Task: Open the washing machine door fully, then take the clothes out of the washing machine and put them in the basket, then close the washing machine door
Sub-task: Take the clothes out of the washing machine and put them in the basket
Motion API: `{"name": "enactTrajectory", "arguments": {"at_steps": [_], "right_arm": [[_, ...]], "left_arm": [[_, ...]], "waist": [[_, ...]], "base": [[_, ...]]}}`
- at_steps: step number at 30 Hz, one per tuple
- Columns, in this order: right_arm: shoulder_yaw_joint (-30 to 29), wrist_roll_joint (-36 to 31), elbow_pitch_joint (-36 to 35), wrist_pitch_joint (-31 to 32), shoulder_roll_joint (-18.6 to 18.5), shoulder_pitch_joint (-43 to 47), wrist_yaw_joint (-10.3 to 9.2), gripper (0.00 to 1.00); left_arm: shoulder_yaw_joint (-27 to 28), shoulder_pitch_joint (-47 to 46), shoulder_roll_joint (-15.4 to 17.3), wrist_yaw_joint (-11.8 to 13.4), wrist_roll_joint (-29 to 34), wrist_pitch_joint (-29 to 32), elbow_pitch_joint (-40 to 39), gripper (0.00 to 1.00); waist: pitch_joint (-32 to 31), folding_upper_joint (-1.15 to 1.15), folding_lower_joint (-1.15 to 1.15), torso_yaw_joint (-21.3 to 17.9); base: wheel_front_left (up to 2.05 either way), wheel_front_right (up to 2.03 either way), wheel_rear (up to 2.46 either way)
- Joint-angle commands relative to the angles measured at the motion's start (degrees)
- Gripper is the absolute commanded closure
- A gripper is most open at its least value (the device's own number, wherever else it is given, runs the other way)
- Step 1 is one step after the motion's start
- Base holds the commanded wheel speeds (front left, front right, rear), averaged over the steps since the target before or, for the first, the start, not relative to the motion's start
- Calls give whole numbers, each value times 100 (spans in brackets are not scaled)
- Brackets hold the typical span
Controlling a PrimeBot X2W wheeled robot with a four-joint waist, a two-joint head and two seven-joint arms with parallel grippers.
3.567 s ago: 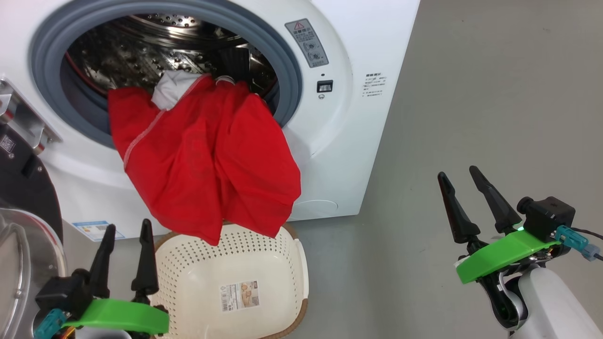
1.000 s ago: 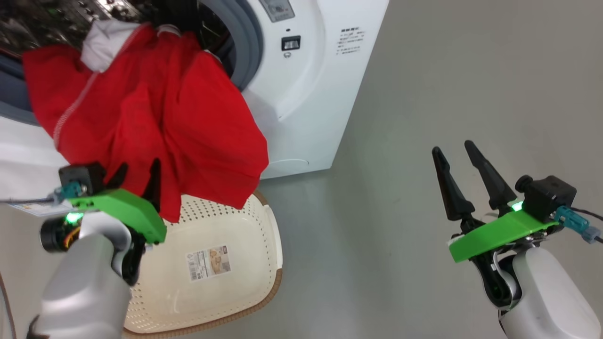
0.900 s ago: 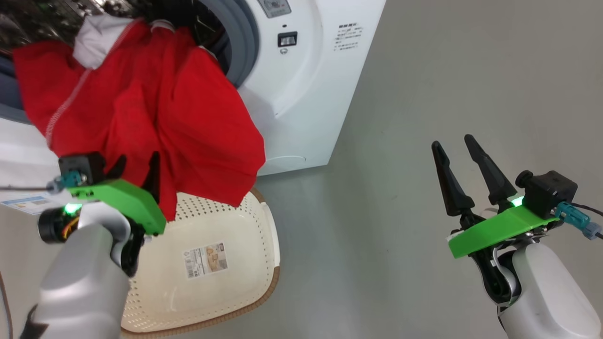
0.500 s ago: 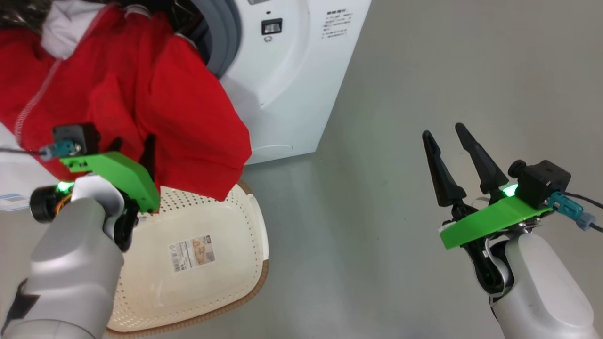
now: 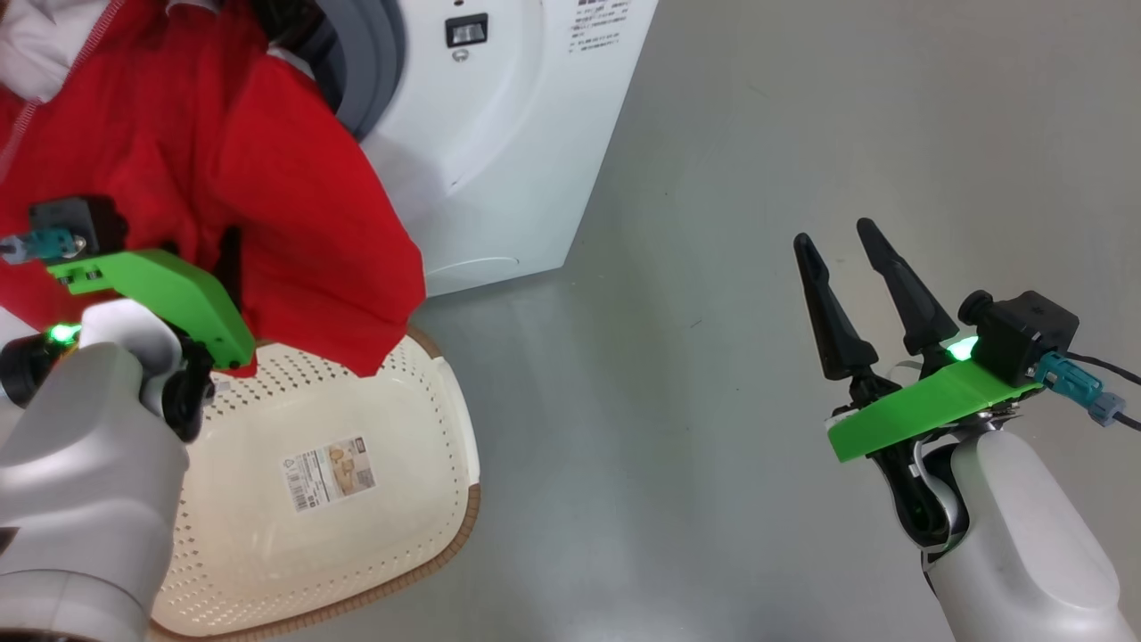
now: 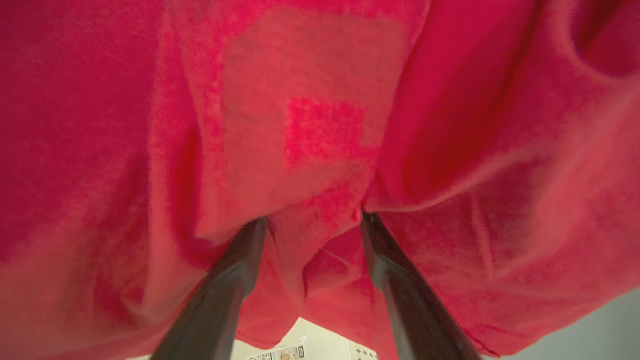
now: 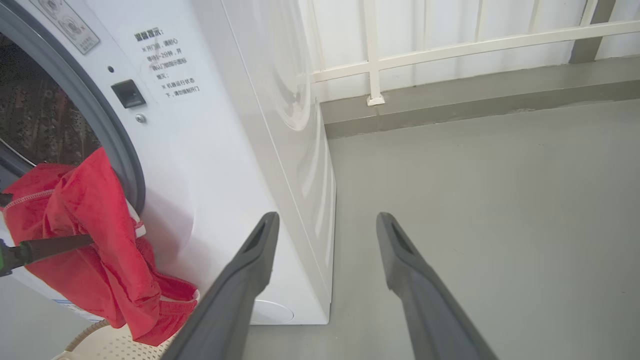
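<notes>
pressing my left gripper [image 6: 312, 220] into the clothes [image 5: 267, 178], i have its two dark fingers [image 6: 225, 295] spread wide. the tips are dug into the red folds with a ridge of fabric between them, but nothing is pinched. the garment hangs out of the washing machine [image 5: 499, 134] over the grey ring [image 5: 361, 71]. its lower hem dangles just above the basket [image 5: 419, 410], which sits on the floor [image 5: 695, 401] just in front of the machine. my right gripper [image 5: 833, 234] stands well apart to the right, jaws wide and holding nothing, above the floor.
</notes>
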Motion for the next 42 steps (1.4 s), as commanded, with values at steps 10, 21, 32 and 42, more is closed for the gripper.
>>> {"name": "enactTrajectory", "arguments": {"at_steps": [10, 21, 32, 42], "right_arm": [[139, -13, -118, -27, 8, -18, 9, 0], [75, -32, -129, -27, 17, -23, 9, 0], [-5, -46, -116, -27, 27, 95, 9, 0], [-35, -46, -102, -27, -14, 208, 9, 0]], "left_arm": [[30, -247, 204, -16, -95, -272, 77, 100], [-257, -166, 205, -17, -207, -486, -184, 100], [-835, 373, 342, -17, -481, -988, -1016, 100], [-1039, 970, 746, -17, -729, -1325, -2100, 100]], "waist": [[-4, 0, 0, -25], [2, 0, 0, 98], [-231, 0, 0, 316], [-427, 0, 0, 492]], "base": [[0, 0, 0], [0, 0, 0], [0, 0, 0], [0, 0, 0]]}}
